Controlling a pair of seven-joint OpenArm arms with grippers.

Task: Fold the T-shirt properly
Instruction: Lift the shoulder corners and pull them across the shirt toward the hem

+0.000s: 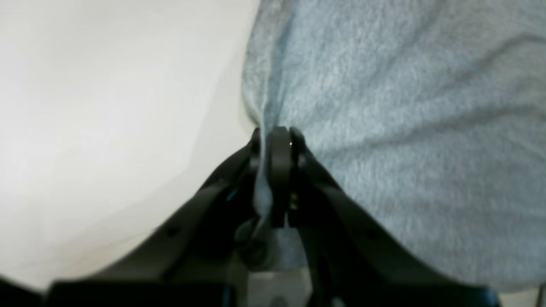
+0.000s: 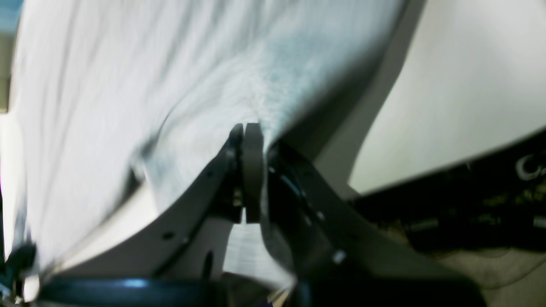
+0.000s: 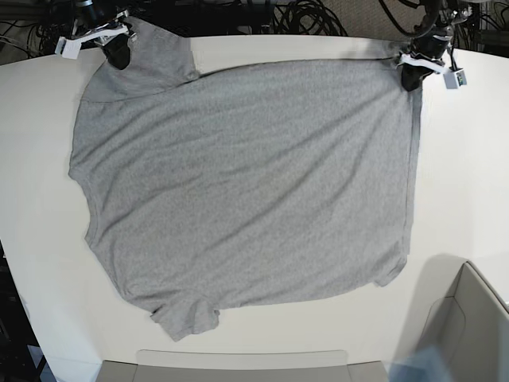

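The right gripper (image 3: 119, 54) is pinching the far left corner of the grey T-shirt (image 3: 246, 191), which lies spread plain side up on the white table (image 3: 469, 183). The left gripper (image 3: 411, 76) is pressed together on the T-shirt's far right corner.

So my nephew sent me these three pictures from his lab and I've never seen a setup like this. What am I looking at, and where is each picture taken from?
It is a robot with two arms, each ending in a pincer-like gripper. The wide picture looks down on a white table. A grey T-shirt lies spread on it, plain side up, and a pale box corner shows at the lower right. The two close-up pictures come from cameras mounted on the wrists, looking along the black fingers. The left gripper, at the top right of the wide view, is shut on the shirt's edge. The right gripper, at the top left there, is also shut on the fabric, near a sleeve. That close-up is blurred.
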